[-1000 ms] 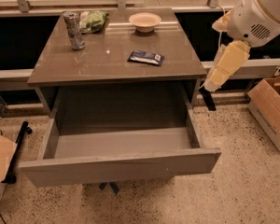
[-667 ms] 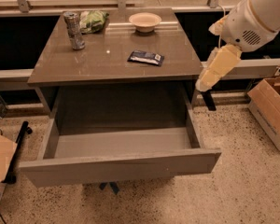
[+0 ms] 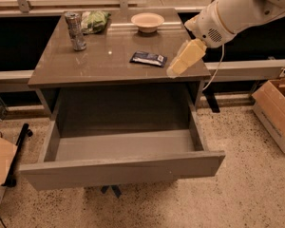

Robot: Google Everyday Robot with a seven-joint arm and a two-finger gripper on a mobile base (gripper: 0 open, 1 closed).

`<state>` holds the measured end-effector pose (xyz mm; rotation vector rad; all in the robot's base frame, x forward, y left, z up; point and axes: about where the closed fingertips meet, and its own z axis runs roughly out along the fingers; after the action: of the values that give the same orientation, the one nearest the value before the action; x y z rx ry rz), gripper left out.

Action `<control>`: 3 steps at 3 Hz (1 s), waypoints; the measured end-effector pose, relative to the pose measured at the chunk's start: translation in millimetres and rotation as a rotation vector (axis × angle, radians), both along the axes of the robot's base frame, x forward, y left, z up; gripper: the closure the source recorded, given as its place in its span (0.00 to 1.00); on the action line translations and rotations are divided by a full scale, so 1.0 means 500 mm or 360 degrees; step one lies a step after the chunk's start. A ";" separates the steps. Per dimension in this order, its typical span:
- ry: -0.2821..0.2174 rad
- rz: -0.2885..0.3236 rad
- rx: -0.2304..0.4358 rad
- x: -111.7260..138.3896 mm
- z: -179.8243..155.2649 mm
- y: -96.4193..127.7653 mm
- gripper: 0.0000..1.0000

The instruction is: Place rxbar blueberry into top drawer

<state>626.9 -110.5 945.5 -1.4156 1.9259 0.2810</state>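
Presently, in the camera view, the bar is seen lying flat on the table, long axis running left to right. The gripper is poised just right of it; it is open. The drawer is found open below.

Grey tabletop in the upper middle: silver can and green bag upper left, bowl top centre, rxbar blueberry flat, right of centre. My tool hangs over its right front edge.
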 end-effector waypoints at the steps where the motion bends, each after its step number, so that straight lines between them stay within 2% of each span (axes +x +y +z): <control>1: 0.0000 0.0000 0.0000 0.000 0.000 0.000 0.00; 2: 0.0009 -0.0077 0.0084 0.025 -0.029 0.013 0.00; 3: -0.0012 -0.0110 0.0217 0.089 -0.069 0.054 0.00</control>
<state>671.2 -83.6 911.0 -1.2575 1.9076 0.3664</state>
